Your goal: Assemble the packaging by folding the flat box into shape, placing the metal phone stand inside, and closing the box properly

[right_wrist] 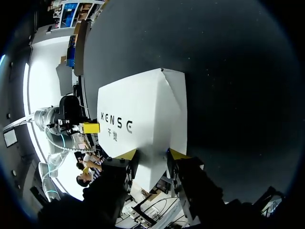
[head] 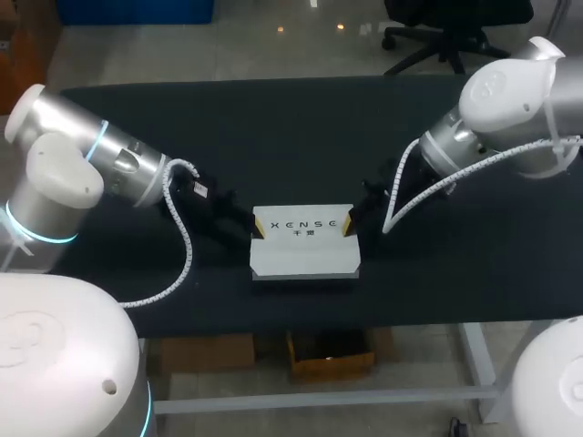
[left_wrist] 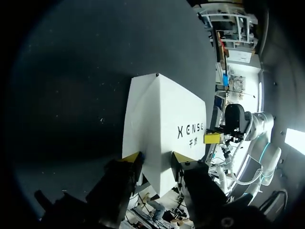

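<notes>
Evidently, the left claw (left_wrist: 155,157) and right claw (right_wrist: 151,155) each pinch one end of the white box (head: 305,246), probably steadying it on the counter (head: 273,137) for shaping; no stand shows.

Box (head: 305,248) sits on the table (head: 273,137), pretty much dead center. Left claw (head: 258,225) is at its 9 o'clock end and right claw (head: 347,225) at its 3 o'clock end, each pinching that end between its fingers.
</notes>
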`<state>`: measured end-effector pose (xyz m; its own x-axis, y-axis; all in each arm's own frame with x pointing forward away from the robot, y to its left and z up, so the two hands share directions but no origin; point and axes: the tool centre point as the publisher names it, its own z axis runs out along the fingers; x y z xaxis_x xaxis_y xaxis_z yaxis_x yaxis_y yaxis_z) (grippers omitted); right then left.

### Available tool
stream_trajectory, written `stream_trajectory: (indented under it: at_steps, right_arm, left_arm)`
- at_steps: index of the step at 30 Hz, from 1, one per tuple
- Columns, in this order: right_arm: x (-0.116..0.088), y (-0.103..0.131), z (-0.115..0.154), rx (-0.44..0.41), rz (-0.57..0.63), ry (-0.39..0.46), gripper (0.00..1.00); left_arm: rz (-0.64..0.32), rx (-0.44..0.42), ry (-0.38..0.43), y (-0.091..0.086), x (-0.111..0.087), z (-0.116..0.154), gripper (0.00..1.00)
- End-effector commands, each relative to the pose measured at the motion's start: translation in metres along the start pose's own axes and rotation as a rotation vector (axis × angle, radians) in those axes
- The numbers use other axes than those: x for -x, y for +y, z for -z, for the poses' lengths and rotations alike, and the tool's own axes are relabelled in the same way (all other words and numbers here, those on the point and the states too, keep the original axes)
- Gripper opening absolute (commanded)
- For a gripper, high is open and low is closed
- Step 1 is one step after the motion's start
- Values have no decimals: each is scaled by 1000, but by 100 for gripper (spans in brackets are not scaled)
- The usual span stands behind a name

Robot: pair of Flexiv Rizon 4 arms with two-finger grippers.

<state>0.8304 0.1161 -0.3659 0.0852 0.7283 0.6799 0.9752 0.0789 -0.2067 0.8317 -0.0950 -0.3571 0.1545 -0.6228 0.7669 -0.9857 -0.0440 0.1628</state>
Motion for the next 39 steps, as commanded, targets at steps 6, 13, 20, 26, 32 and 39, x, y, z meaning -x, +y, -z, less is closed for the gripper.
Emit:
stream_trajectory:
  at_steps: [6, 13, 20, 26, 32, 39]
  right_arm:
    - [-9, 9, 1, -17, -22, -10, 37]
    - [-9, 11, 1, -27, -37, -2, 37]
    - [-7, 12, 1, -38, -47, 8, 37]
    - [-7, 10, -1, -44, -54, 14, 36]
    - [-7, 7, -2, -50, -61, 19, 36]
    - [-10, 4, -2, -58, -72, 18, 36]
  left_arm:
    - [26, 13, -8, -6, -9, -2, 40]
    - [43, 20, -8, -9, -10, -2, 40]
    - [57, 26, -9, -11, -10, -2, 40]
    - [67, 28, -8, -11, -10, -1, 40]
    - [81, 34, -9, -10, -10, 0, 41]
    - [104, 52, -9, -9, -11, 0, 41]
